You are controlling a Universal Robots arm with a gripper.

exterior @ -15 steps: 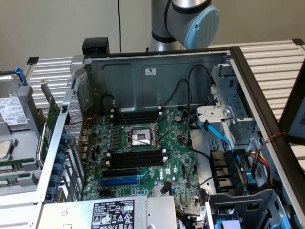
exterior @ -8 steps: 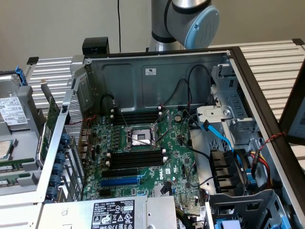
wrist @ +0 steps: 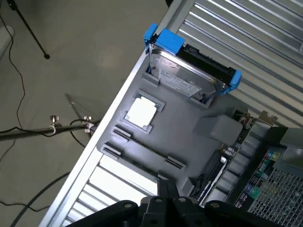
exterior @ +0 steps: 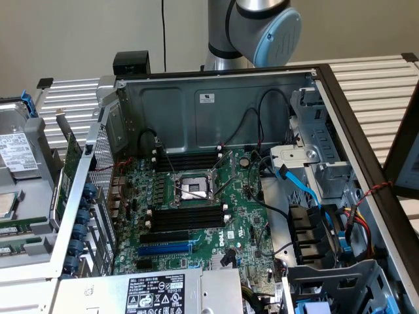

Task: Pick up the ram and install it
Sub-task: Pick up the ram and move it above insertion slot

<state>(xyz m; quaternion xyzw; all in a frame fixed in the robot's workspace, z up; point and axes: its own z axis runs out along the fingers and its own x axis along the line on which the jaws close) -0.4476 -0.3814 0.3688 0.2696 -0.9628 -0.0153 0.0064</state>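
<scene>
A thin green stick that looks like the ram (exterior: 19,226) lies in a long groove of the grey parts tray (exterior: 26,258), outside the case on the exterior view's left. In the wrist view my gripper (wrist: 166,188) hangs above that tray (wrist: 189,113), close to the end of its long grooves. The black fingers are shut together with nothing between them. I cannot make out the ram in the wrist view. The black memory slots (exterior: 186,219) with white end clips lie on the motherboard, on both sides of the processor socket (exterior: 194,190).
The tray also holds a hard drive in a blue bracket (wrist: 189,75) and a processor chip (wrist: 141,112). A blue expansion slot (exterior: 167,248) sits below the memory slots. Cables (exterior: 308,190) and drive bays fill the case on the exterior view's right. A tripod leg (wrist: 28,28) and floor cables lie beyond the table edge.
</scene>
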